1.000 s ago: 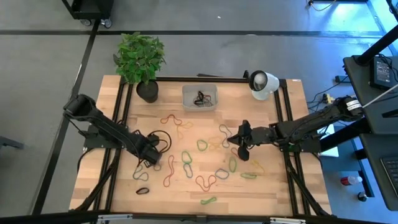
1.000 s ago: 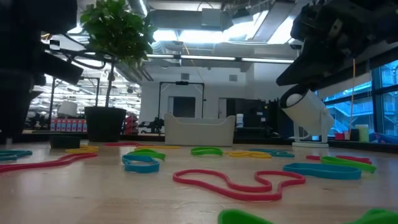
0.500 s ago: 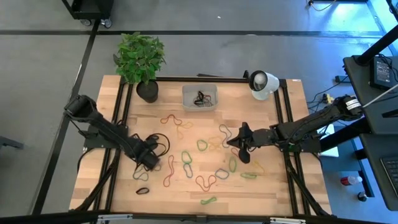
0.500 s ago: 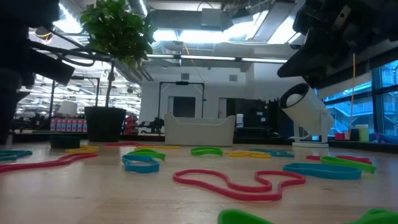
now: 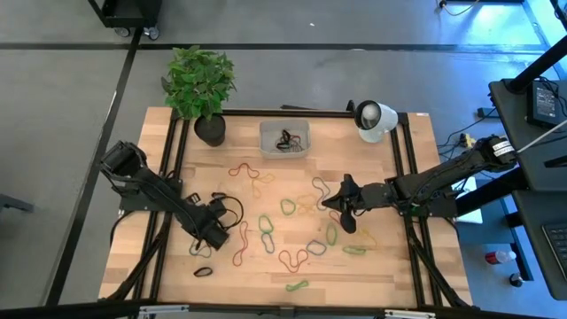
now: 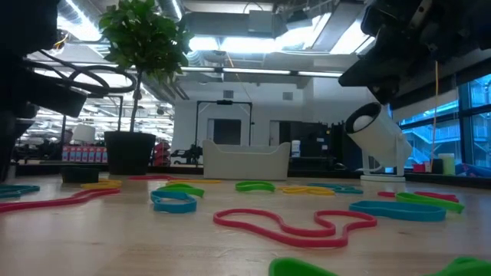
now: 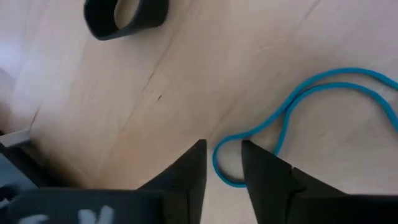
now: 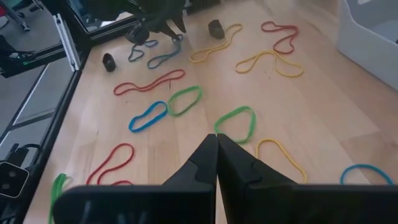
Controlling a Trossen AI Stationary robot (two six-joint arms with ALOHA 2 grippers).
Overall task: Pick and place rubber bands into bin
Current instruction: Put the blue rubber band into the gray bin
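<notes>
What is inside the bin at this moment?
From above, the bin holds a small dark tangle of rubber bands near its middle. How many are in it cannot be told. In the low view its pale wall hides the contents.

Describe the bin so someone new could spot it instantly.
Start at the potted plant on the table's far edge. Just to its right, before the white round lamp, sits the bin: a shallow grey-clear rectangular tray with dark rubber bands inside, the table's only open container.
</notes>
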